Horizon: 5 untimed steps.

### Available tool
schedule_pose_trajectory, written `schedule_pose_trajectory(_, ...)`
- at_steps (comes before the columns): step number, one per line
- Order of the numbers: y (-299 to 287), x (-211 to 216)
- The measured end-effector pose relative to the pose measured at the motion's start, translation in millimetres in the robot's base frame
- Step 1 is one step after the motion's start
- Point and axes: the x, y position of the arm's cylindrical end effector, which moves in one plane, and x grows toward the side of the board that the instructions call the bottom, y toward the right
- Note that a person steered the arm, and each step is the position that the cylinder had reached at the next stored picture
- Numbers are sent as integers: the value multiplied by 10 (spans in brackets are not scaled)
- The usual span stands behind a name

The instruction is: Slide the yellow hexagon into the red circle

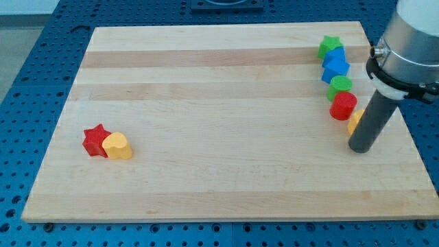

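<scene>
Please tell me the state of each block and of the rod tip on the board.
green star: flat, touching blue block
blue block: flat
green circle: flat
red circle: flat
yellow hexagon: partly hidden by rod
red star: touching yellow heart
yellow heart: flat
my tip: beside yellow hexagon

A pale wooden board (206, 137) of glued strips lay on a blue perforated table (41, 62), which showed on every side under even light.

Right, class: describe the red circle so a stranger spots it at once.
Start at the wooden board's right edge, where blocks run in a column. The red circle sits low in it, under the green circle, left of my tip. The other red block is a star, far left.
</scene>
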Motion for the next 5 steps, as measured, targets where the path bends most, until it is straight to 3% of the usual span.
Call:
schedule_pose_trajectory(1, 180, 168)
schedule_pose_trajectory(3, 899, 28)
schedule_pose_trajectory(5, 694, -89)
